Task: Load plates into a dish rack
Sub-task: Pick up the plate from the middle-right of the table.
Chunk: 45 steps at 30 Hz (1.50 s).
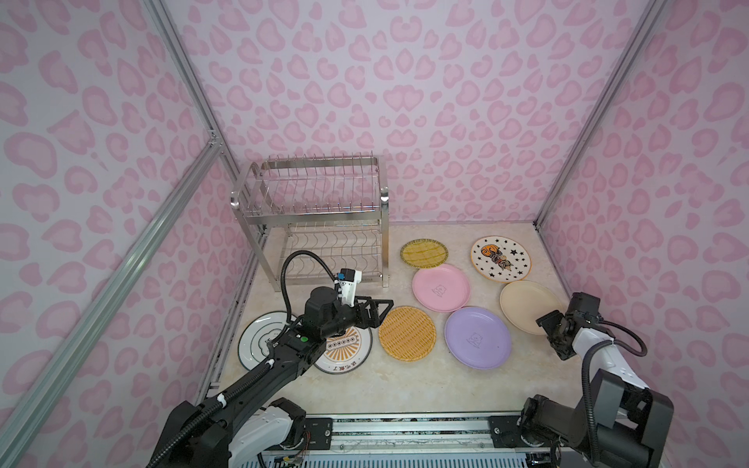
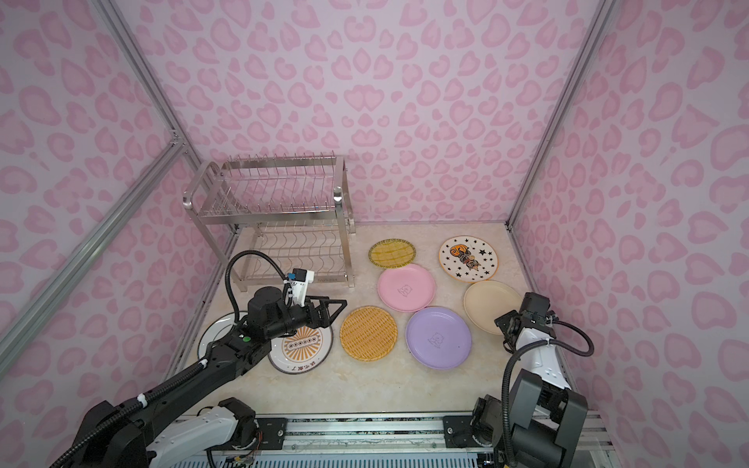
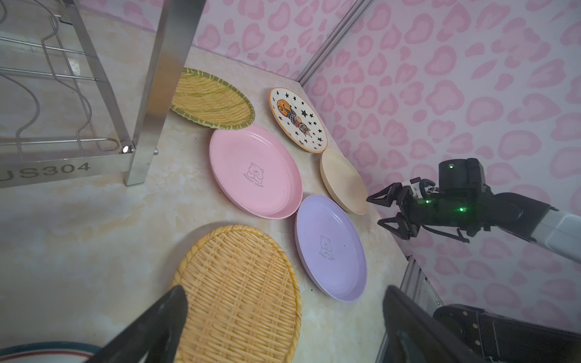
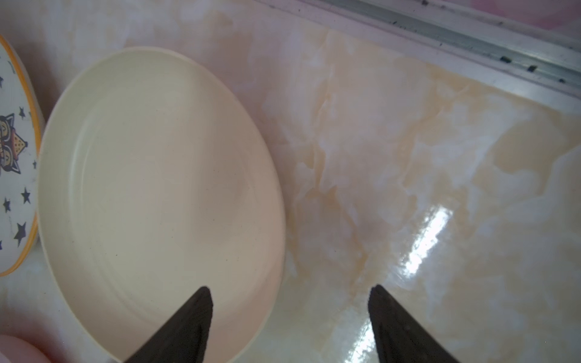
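Observation:
The empty steel dish rack (image 1: 320, 219) stands at the back left. Several plates lie flat on the table: cream (image 1: 527, 306), lilac (image 1: 477, 337), pink (image 1: 441, 287), star-patterned (image 1: 500, 258), two yellow woven ones (image 1: 407, 333) (image 1: 424, 253), orange sunburst (image 1: 344, 356) and dark-rimmed (image 1: 259, 340). My left gripper (image 1: 379, 310) is open above the table, between the sunburst plate and the near woven plate (image 3: 239, 289), holding nothing. My right gripper (image 4: 290, 289) is open at the cream plate's (image 4: 157, 188) near edge. One finger is over the plate, the other over bare table.
Pink patterned walls with aluminium posts (image 1: 587, 117) close in the table on three sides. A metal rail (image 1: 405, 429) runs along the front edge. The left arm (image 1: 259, 377) crosses over the dark-rimmed and sunburst plates. The rack's front leg (image 3: 151, 125) stands close to the far woven plate.

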Tool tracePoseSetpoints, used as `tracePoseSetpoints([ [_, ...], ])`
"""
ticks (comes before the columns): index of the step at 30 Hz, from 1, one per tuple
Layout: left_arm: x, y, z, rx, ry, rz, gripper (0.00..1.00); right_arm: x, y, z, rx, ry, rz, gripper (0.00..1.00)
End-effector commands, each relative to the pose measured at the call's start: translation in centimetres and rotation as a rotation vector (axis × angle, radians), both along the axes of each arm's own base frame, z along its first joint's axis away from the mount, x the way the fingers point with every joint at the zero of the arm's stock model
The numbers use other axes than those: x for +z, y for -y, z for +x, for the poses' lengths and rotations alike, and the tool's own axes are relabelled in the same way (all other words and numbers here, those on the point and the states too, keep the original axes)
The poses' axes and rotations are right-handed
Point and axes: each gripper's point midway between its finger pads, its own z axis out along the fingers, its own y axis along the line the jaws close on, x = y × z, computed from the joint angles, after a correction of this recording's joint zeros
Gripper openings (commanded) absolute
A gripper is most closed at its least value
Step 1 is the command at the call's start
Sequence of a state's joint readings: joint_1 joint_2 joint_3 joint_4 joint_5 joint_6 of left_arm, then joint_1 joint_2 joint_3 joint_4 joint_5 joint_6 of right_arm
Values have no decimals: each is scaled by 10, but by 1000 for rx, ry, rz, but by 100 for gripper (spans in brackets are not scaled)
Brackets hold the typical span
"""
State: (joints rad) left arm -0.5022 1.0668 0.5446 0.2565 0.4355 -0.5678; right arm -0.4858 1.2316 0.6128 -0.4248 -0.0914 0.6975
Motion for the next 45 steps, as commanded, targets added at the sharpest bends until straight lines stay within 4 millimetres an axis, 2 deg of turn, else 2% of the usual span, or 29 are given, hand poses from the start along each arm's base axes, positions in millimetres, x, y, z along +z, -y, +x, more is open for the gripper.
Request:
tracePoseSetpoints([
  [1,11,7,-2,-43,7,-31,99,-12,-9,-3,20,-36,71,77],
  [5,15,7,-5,-44,18,-34,98,-21,-5,-7,1,-70,97,73],
  [10,17,12,-8,-63,23,-32,98,-25,-1,1,-11,-57,137,66],
  [13,17,14,-10,-68,22,-35,98,-29,0,7,-14,-57,156,56],
  [19,17,15,-10,-71,18,-37,98,-34,7,13,-34,-46,157,45],
  [21,18,15,-11,-74,20,-43,98,-36,7,17,-45,-26,166,35],
  [25,23,15,-13,-78,31,-55,98,-39,6,24,-70,23,186,25],
  [28,21,13,-12,-66,35,-45,99,-37,7,25,-76,40,180,13],
  [31,20,12,-11,-61,34,-34,98,-30,8,27,-74,69,164,1],
  [37,15,12,-8,-53,28,-19,98,0,13,26,-71,127,85,0],
  [40,13,14,-7,-57,16,-22,98,23,13,25,-57,161,23,0],
  [45,16,19,-3,-60,-12,-53,99,78,5,28,19,215,-151,0],
])
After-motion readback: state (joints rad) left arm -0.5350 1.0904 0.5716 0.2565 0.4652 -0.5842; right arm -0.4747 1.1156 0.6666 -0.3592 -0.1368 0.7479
